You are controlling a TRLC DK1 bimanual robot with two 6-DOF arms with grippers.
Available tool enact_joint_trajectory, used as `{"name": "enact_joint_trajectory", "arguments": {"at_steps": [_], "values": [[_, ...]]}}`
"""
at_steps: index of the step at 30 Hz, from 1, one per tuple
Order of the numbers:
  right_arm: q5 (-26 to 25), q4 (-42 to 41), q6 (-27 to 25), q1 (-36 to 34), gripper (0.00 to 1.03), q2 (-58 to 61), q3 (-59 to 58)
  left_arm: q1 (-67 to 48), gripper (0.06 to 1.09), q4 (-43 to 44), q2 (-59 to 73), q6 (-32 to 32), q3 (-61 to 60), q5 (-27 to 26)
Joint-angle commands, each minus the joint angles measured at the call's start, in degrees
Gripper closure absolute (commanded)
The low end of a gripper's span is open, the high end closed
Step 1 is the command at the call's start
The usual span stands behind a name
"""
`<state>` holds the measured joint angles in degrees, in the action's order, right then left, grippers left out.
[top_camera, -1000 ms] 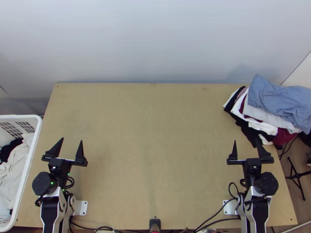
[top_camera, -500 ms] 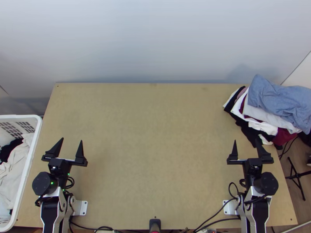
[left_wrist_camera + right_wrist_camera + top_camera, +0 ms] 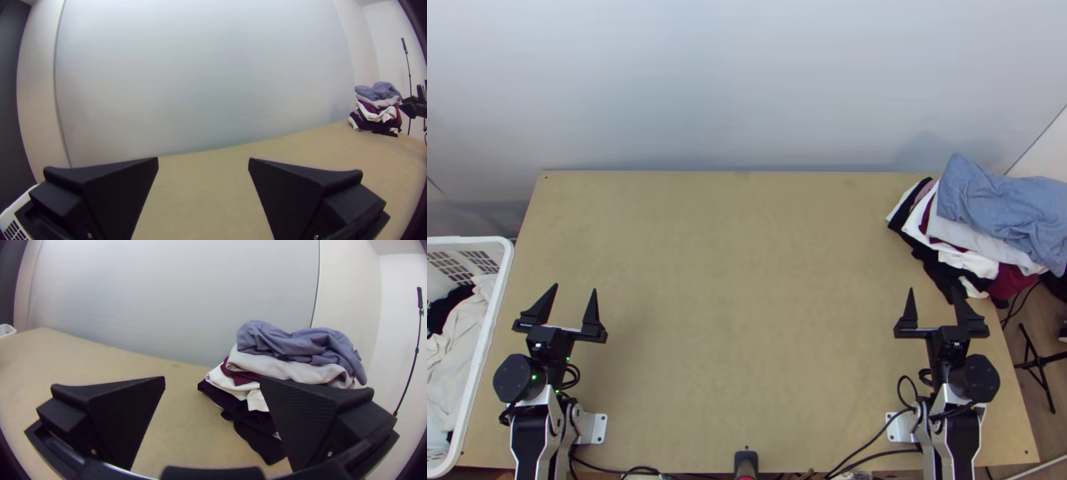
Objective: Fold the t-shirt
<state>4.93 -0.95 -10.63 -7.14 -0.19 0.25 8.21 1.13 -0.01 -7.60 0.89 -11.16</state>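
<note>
My left gripper (image 3: 573, 298) stands open over the table's near left part, nothing between its fingers; in the left wrist view the left gripper (image 3: 203, 161) has its fingers wide apart. At the near right, my right gripper (image 3: 933, 298) is open too, and the right wrist view shows the right gripper (image 3: 212, 378) holding nothing. A stack of clothes (image 3: 979, 232) lies at the table's far right corner, a bunched blue garment (image 3: 999, 200) on top. In the left basket, light cloth (image 3: 463, 336) lies bunched. Which piece is the t-shirt I cannot tell.
The white basket (image 3: 487, 336) stands against the table's left edge. The wooden table (image 3: 739, 280) spreads between the arms, with a pale wall (image 3: 747, 88) behind it. Black cables (image 3: 871, 440) run along the near edge. A black stand (image 3: 1039, 364) is beyond the right edge.
</note>
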Motion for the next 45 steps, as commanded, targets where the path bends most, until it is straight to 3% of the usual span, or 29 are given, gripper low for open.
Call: {"name": "enact_joint_trajectory", "arguments": {"at_steps": [1,3,7,14,25,33,34,36,41,45], "values": [[0.0,0.0,0.3,0.0,0.03,0.0,0.0,-0.6,0.10,0.0,0.0,0.0,0.0,0.0],[0.0,0.0,0.3,0.0,0.03,0.0,0.0,-0.6,0.10,0.0,0.0,0.0,0.0,0.0],[0.0,0.0,4.1,0.7,0.03,0.0,0.0,-1.6,0.10,0.2,0.0,8.3,0.1,-0.1],[0.0,0.1,7.8,1.2,0.03,0.1,0.0,-3.7,0.10,0.1,0.0,8.6,0.0,-0.1],[0.0,0.1,9.5,1.7,0.03,0.0,0.0,-3.9,0.10,0.0,0.0,9.7,0.1,-0.1],[-0.1,0.0,9.1,5.2,0.03,0.0,0.0,-9.0,0.10,0.5,0.0,9.0,0.0,-0.1],[0.0,0.1,8.3,5.0,0.03,0.0,0.0,-9.8,0.11,0.6,-0.1,8.0,-0.1,-0.1],[-0.3,0.1,1.2,8.1,0.03,0.0,0.0,-9.9,0.15,1.3,-0.1,5.0,0.2,-0.1],[-13.0,-0.8,-0.5,13.0,0.03,0.0,0.2,-9.1,0.17,2.4,0.0,7.0,0.0,0.1],[-13.8,-2.5,-1.1,12.9,0.03,3.4,4.0,-9.1,0.17,3.4,4.0,7.3,4.3,3.4]]}}
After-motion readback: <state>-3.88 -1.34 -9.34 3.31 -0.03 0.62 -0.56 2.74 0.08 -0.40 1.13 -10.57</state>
